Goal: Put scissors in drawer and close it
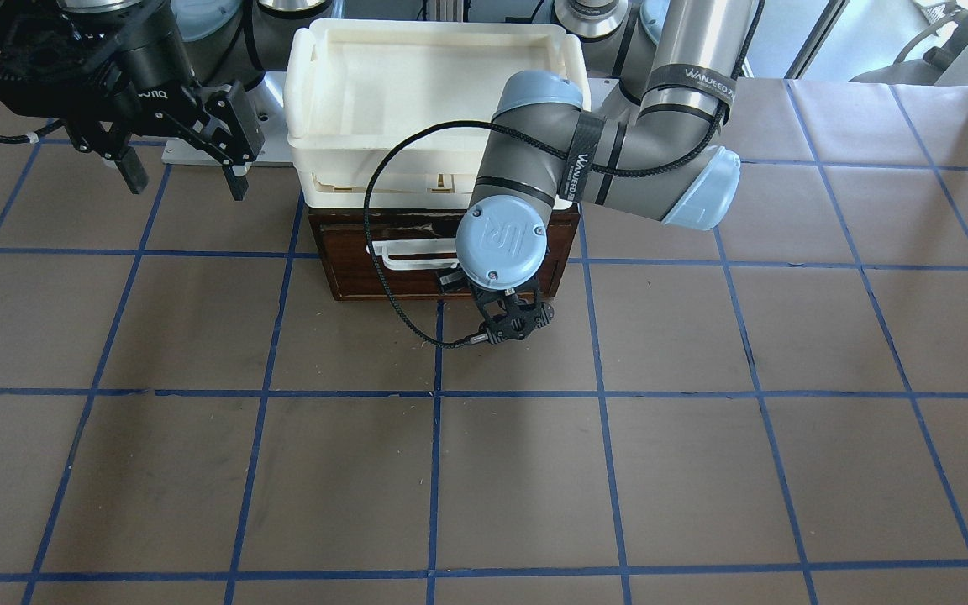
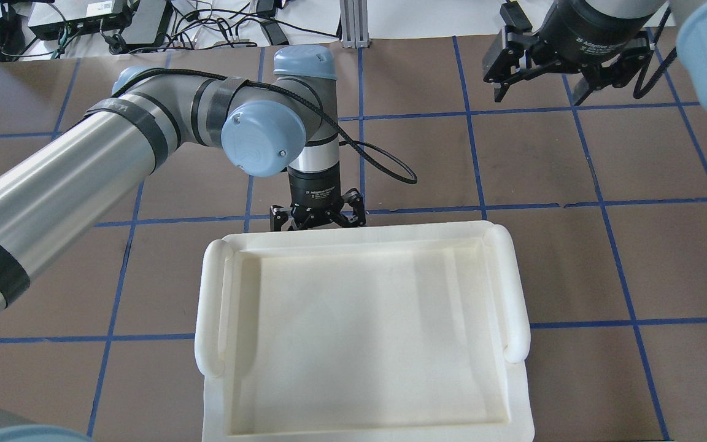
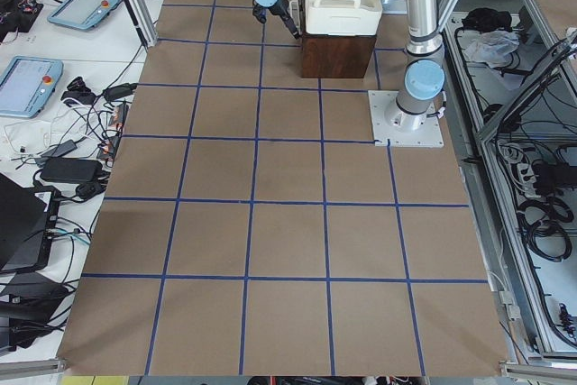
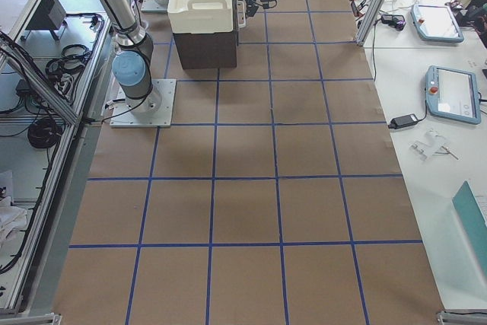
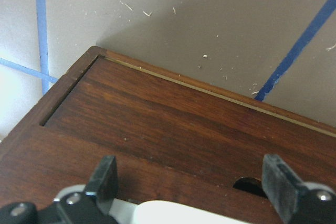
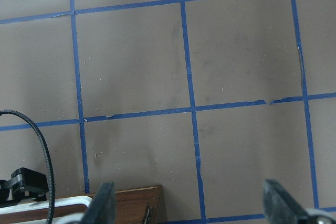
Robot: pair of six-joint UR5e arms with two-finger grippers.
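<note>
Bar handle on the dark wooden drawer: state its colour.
White; the bar handle shows best in the exterior front-facing view.

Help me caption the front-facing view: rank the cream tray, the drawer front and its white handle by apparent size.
Cream tray: largest, though it sits higher, nearer the camera.
Drawer front: partly hidden by the left arm.
White handle: smallest.

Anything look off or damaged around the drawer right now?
A small dark hole in the dark brown wooden drawer front, beside the white bar handle, between the jaws of the open left gripper. Cause unclear. Nothing looks spilled or askew.
</note>
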